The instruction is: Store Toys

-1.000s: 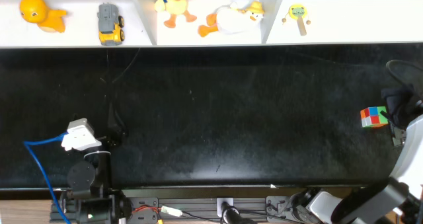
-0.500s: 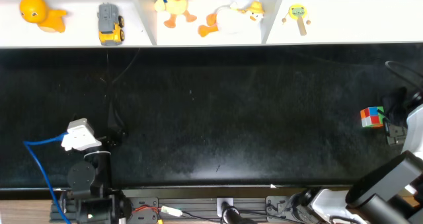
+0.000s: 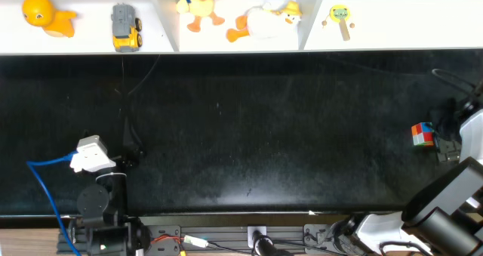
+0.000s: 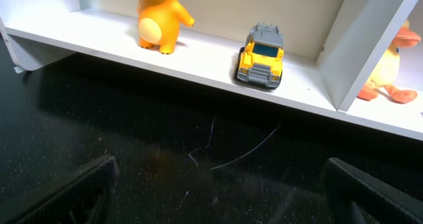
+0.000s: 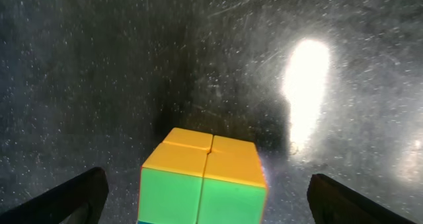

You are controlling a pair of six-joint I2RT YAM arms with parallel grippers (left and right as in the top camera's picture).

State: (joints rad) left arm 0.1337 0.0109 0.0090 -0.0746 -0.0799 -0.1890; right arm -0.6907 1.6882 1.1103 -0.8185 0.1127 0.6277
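Your colored cube (image 3: 423, 134) sits on the black table (image 3: 264, 135) near its right edge, well apart from the white shelf (image 3: 226, 44). Your right gripper (image 5: 206, 179) points down over it, fingers wide apart, one on each side, not touching it, I think. That arm bends up from the bottom right corner. Your left gripper (image 4: 218, 178) is spread wide too, raised, facing the toy truck (image 4: 262, 55) on the shelf.
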